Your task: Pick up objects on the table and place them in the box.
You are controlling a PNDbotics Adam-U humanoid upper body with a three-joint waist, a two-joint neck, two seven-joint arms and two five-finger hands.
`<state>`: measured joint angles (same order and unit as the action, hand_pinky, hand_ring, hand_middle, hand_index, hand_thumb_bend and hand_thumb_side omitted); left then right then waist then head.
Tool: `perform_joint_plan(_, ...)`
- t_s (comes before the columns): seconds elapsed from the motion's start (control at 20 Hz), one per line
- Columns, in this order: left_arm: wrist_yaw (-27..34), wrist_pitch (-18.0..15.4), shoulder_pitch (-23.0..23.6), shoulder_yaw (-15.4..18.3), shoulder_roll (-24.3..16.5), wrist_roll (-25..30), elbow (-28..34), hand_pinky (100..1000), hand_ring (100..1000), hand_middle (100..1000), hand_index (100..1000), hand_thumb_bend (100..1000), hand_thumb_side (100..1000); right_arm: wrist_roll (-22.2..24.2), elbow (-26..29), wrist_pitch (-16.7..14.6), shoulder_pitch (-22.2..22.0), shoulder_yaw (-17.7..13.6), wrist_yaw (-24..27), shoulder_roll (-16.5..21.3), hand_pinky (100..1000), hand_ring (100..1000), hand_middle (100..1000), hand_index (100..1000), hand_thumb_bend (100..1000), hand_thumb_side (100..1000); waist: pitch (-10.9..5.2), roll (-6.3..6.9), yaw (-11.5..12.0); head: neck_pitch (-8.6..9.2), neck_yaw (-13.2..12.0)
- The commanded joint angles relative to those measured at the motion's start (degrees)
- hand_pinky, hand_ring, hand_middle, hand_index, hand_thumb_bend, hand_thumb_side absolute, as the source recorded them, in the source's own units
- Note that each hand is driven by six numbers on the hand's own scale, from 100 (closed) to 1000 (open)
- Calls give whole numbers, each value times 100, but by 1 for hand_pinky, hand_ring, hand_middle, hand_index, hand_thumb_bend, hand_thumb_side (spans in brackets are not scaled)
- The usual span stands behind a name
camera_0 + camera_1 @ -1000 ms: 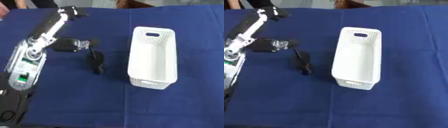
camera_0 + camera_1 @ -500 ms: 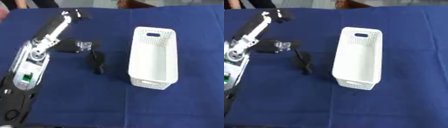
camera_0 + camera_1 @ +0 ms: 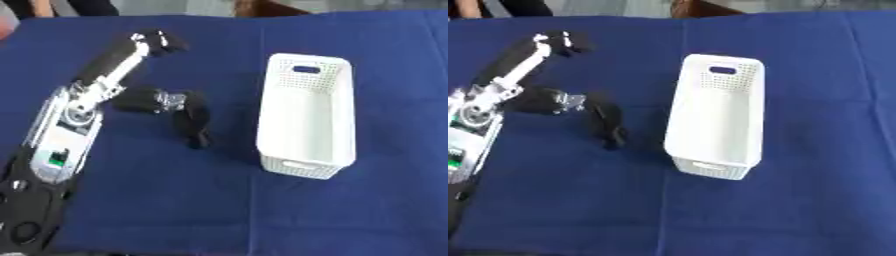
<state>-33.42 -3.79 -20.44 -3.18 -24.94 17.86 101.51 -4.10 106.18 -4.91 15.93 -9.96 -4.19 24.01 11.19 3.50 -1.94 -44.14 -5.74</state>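
Observation:
A black strap-like object lies on the blue cloth, left of the white perforated box (image 3: 308, 116), which stands with nothing visible inside. My left arm runs from the lower left corner up the left side. Its hand (image 3: 161, 40) hangs left of the black object, with its lower finger reaching towards it. The hand shows clearly, with its black fingers spread. My right hand shows in neither view.
The blue cloth (image 3: 798, 200) covers the whole table. My left forearm (image 3: 63, 130) with its silver casing lies along the left side, just beside the black object. People stand at the far edge.
My left hand has shifted a little to the right and nearer, towards the black object. The box and the black object have stayed put.

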Motion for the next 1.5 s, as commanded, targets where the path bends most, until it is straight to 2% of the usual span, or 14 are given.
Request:
perform_joint_plan(0.05, -98, -51, -27, -9, -38, -37, 6, 766, 757, 766, 833, 886, 712, 14, 50, 0, 67, -50, 7, 90, 598, 707, 812, 942, 100, 796, -84, -11, 0, 3, -59)
perform_joint_plan(1.0, -219, -158, 31, -107, 176, -85, -192, 772, 755, 763, 830, 886, 734, 27, 67, -7, 75, -46, 17, 85, 599, 708, 813, 943, 100, 798, -90, -24, 9, 3, -98)
perform_joint_plan(1.5, -166, -347, 52, -225, 243, 36, -365, 780, 758, 764, 826, 839, 753, 35, 75, -8, 76, -40, 18, 89, 600, 709, 813, 943, 100, 797, -82, -31, 7, 3, -111)
